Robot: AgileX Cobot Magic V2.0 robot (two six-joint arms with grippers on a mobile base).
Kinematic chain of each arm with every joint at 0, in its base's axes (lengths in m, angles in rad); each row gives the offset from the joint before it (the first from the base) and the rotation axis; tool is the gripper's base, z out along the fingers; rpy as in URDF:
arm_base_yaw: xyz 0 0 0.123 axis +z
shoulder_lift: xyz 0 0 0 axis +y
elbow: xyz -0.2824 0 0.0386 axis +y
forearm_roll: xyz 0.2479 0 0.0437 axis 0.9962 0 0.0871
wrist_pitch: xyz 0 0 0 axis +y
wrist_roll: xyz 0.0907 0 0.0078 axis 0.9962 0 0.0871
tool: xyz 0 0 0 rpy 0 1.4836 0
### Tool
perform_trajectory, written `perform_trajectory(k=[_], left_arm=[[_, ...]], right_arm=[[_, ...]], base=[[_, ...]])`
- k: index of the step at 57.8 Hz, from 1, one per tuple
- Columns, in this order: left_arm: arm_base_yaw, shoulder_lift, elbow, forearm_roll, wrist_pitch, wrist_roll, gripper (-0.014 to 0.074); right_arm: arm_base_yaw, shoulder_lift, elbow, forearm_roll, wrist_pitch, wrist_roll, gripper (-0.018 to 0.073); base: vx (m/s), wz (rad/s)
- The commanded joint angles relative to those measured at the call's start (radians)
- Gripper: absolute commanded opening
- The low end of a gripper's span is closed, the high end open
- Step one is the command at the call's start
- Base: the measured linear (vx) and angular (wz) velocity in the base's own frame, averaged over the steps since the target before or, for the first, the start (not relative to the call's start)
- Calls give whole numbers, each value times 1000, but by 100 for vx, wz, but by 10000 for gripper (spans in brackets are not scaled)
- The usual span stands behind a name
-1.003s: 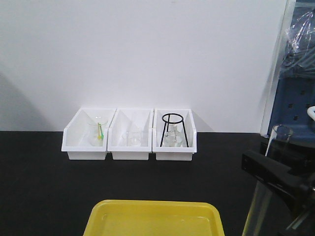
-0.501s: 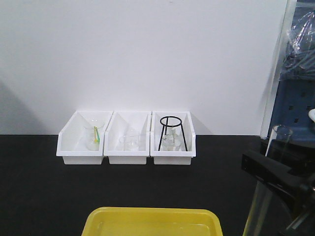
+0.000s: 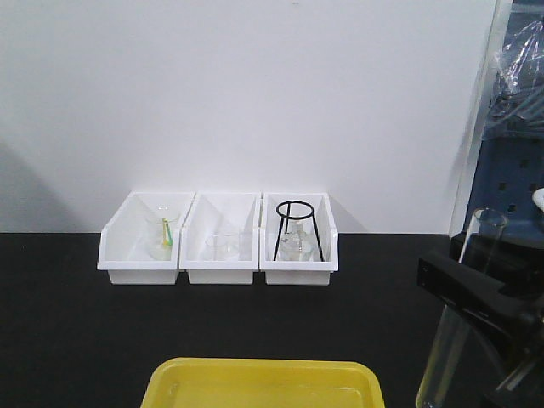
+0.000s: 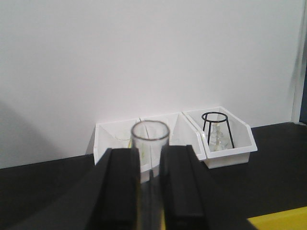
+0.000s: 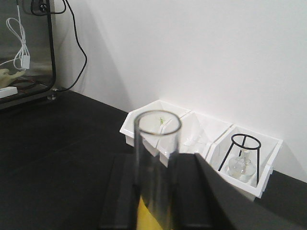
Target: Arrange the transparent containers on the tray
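In the left wrist view, a clear test tube (image 4: 150, 139) stands upright with my left gripper (image 4: 150, 191) shut on it, its open rim rising above the black fingers (image 4: 120, 191). My right gripper (image 5: 156, 191) is likewise shut on a second test tube (image 5: 157, 143). The front view shows that tube (image 3: 480, 238) leaning slightly at the far right, clamped by the right gripper (image 3: 459, 285). The yellow tray (image 3: 263, 378) lies at the bottom centre of the front view. A corner of the tray (image 4: 283, 221) shows beside the left gripper. The left gripper is outside the front view.
Three white bins (image 3: 221, 275) stand in a row against the white wall. The left and middle ones hold small beakers; the right one holds a black wire tripod (image 3: 297, 225) over a flask. A blue shelf unit (image 3: 514, 170) stands at the right edge.
The front view shifted a second ago: bins and tray now sit slightly lower and further left. The right gripper's tube has risen a little and leans more.
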Motion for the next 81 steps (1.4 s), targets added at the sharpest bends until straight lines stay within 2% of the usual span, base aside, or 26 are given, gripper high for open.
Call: perform_trajectory(k=[1, 7, 10, 19, 24, 32, 39, 44, 57, 66, 69, 81], left_arm=[[-6, 1, -31, -5, -82, -10, 146], [-6, 18, -31, -4, -90, -9, 146], [-6, 37, -31, -12, -87, -10, 146], [-13, 141, -32, -120, -100, -9, 146], [-54, 205, -36, -176, -121, -1, 146], [-188, 351, -106, -187, -109, 23, 146], [-283, 511, -184, -188, -109, 24, 146], [-313, 637, -236, -195, -94, 23, 146], [-322, 882, -315, -224, -69, -39, 155], [-322, 983, -321, -233, -75, -39, 160], [-321, 1024, -321, -270, -76, -39, 165], [-320, 1115, -321, -299, -83, -39, 185]], right_arm=[[-2, -5, -32, -8, -90, -11, 113], [-2, 7, -32, -1, -67, 17, 113], [-2, 23, -32, 0, -33, 65, 113], [-2, 117, -34, -26, 19, 204, 113], [-4, 185, -61, -56, 55, 279, 114], [-64, 316, -150, -65, 127, 391, 117], [-111, 418, -209, -46, 131, 394, 118], [-112, 491, -230, -29, 142, 385, 123], [-112, 656, -233, -29, 139, 386, 134], [-112, 772, -233, -54, 78, 386, 139], [-112, 821, -233, -57, 50, 386, 140], [-113, 919, -233, -64, 42, 386, 149]], base=[[0, 0], [0, 0], [0, 0], [0, 0], [0, 0], [0, 0], [0, 0], [0, 0], [0, 0], [0, 0], [0, 0], [0, 0]])
